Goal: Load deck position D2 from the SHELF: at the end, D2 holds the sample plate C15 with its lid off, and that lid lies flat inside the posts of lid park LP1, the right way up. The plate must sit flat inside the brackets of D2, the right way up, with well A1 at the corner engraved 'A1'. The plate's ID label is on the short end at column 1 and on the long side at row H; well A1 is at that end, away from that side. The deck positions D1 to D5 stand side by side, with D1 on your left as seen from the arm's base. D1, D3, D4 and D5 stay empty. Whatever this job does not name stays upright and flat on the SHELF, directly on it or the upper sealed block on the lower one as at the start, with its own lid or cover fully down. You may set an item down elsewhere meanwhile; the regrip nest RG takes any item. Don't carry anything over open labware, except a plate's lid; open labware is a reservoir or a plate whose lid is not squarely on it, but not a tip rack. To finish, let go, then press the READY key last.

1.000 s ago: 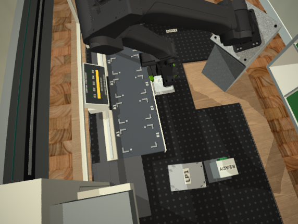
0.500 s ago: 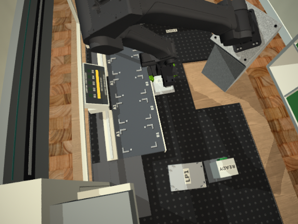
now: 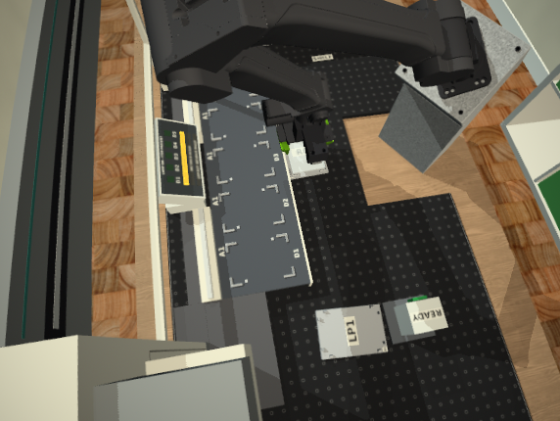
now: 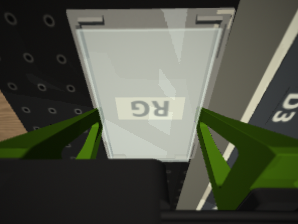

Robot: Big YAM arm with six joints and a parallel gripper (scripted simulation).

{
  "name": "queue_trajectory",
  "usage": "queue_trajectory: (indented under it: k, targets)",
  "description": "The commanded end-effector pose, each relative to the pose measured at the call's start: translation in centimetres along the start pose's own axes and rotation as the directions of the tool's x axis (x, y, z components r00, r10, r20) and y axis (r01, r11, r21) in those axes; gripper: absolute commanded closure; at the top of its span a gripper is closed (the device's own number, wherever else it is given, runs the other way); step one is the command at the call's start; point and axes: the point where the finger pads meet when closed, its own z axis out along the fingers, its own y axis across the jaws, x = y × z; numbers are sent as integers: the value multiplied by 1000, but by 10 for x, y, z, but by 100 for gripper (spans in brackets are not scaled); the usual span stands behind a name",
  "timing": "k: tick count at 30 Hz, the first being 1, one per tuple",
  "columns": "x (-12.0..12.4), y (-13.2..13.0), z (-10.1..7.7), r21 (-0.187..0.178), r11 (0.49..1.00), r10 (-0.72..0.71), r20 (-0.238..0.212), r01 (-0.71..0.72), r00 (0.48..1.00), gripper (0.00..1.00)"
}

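My gripper (image 3: 307,144) (image 4: 149,112) hangs low over the regrip nest RG (image 3: 318,172) (image 4: 85,17), beside the deck's D3 end. Its green fingers are shut on the long sides of a clear, pale lid (image 4: 150,65) (image 3: 300,159) that lies in the nest. The RG label shows through it. I see no ID label. Deck position D2 (image 3: 250,208) is bare inside its brackets, as are the other deck positions in view. Lid park LP1 (image 3: 350,330) is bare.
The READY key (image 3: 426,315) stands right of LP1. A status panel (image 3: 178,163) with a yellow bar stands left of the deck. The arm's grey pedestal (image 3: 421,127) is at the upper right. A SHELF label (image 3: 322,58) shows behind the arm, which hides the shelf itself.
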Motion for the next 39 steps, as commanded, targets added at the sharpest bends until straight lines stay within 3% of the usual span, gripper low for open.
queue_trajectory:
  k: [1,39]
  targets:
    - [-5,-15,-1,29,1000,-11,6,11,1000,100]
    - [-5,-13,-1,18,1000,-5,6,5,1000,100]
